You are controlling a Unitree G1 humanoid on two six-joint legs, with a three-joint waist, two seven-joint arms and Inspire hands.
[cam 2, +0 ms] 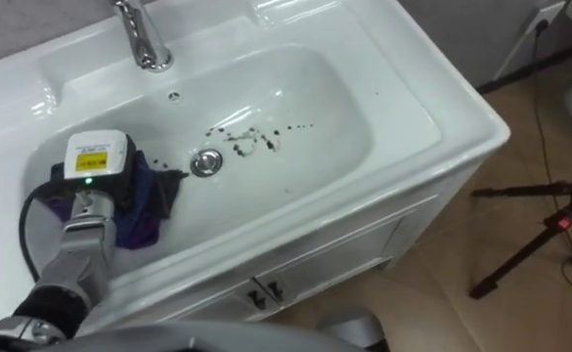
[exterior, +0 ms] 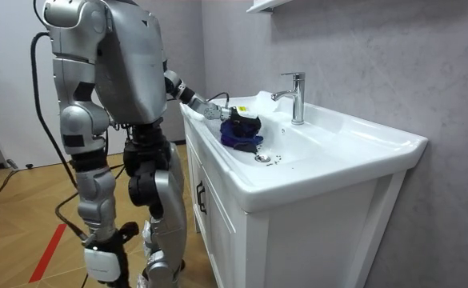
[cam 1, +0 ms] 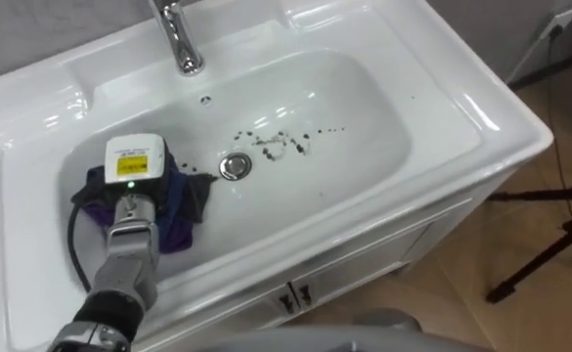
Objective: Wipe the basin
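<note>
The white basin (cam 1: 462, 108) has a chrome drain (cam 1: 235, 165) at its middle, with dark specks and smears (cam 1: 284, 143) on the bottom just right of it. A dark blue-purple cloth (cam 1: 186, 207) lies bunched in the basin's left part. My left hand (cam 1: 134, 168) rests on top of the cloth, its back facing up and covering what is beneath. In the room view the cloth (exterior: 242, 130) sits under that hand (exterior: 216, 110) at the basin's far end. My right hand (exterior: 106, 254) hangs beside my thigh. I stand at the cabinet's front.
A chrome tap (cam 1: 179, 39) rises at the basin's back rim, with an overflow hole (cam 1: 205, 99) below it. White cabinet doors (cam 1: 295, 293) are under the front edge. A black tripod (cam 1: 559, 244) stands on the wooden floor to the right.
</note>
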